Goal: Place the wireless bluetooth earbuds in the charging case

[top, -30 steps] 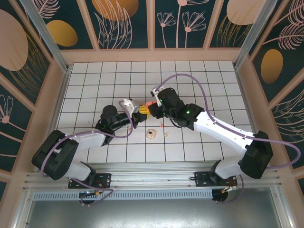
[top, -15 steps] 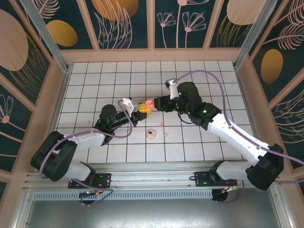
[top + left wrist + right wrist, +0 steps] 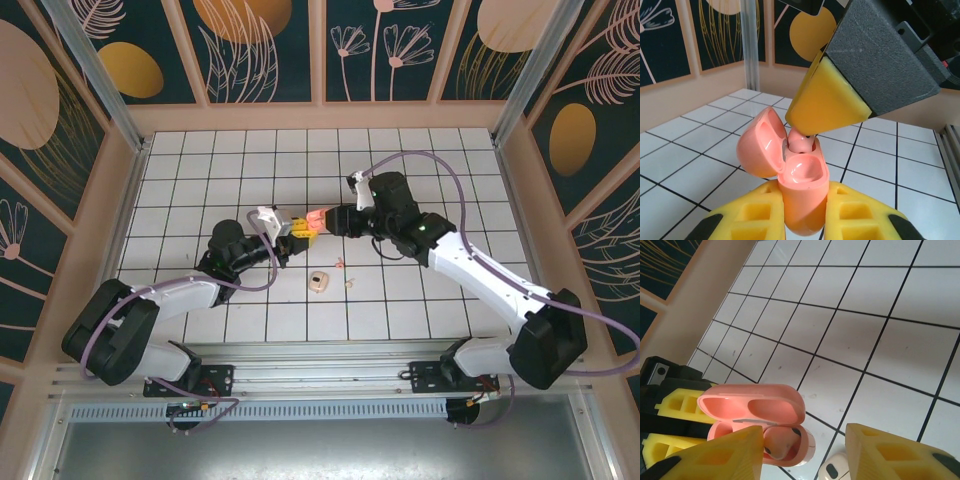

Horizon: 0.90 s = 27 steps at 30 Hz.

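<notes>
While left gripper [image 3: 803,207] clamps glossy salmon clamshell case [image 3: 801,176], right gripper [image 3: 805,439] stands parted; white gridded tile table [image 3: 890,355], floral wall panels [image 3: 260,50].

An open salmon-pink charging case [image 3: 752,405] is seen gripped between the yellow fingers of the left end effector [image 3: 696,425], with its lid swung back. An earbud [image 3: 782,442] is seated in one well. The right end effector [image 3: 804,432] is held with its fingers spread, the earbud framed between them. A cream object [image 3: 836,471], possibly another case, is cropped at the lower edge on the white tiled tabletop [image 3: 880,340].
</notes>
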{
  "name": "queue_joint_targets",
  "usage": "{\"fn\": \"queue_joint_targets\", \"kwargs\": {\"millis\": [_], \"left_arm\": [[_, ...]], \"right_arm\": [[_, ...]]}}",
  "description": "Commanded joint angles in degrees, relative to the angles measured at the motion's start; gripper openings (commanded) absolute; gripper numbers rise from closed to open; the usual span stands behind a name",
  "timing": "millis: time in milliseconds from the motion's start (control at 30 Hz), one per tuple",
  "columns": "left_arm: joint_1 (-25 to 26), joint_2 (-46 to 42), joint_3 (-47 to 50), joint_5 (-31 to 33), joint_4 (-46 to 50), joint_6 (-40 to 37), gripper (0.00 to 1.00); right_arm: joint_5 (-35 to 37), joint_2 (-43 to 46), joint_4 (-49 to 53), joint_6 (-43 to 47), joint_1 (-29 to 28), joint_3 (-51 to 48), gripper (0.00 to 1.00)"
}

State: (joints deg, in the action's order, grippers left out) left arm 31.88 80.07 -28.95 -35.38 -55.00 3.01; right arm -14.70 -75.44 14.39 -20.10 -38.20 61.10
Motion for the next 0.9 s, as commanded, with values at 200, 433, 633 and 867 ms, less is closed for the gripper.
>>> {"fn": "queue_joint_targets", "kwargs": {"millis": [200, 433, 633, 867], "left_arm": [[-0.04, -1.87, -1.03, 0.69, -1.46, -1.66, 0.07], [0.02, -2.45, 0.71, 7.10, 1.92, -1.58, 0.07], [-0.01, -4.99, 3.52, 14.06, 3.78, 1.52, 0.07], [0.01, -9.51, 6.52, 24.39, 6.91, 4.01, 0.07]], "right_arm": [[-0.57, 0.79, 2.09, -0.81, 0.75, 1.89, 0.47], [-2.52, 3.45, 5.31, -4.99, 2.67, 2.68, 0.49], [3.18, 0.47, 16.16, -11.12, 4.60, 3.50, 0.47], [0.86, -11.11, 18.80, -11.71, 4.65, 5.53, 0.42]]}}
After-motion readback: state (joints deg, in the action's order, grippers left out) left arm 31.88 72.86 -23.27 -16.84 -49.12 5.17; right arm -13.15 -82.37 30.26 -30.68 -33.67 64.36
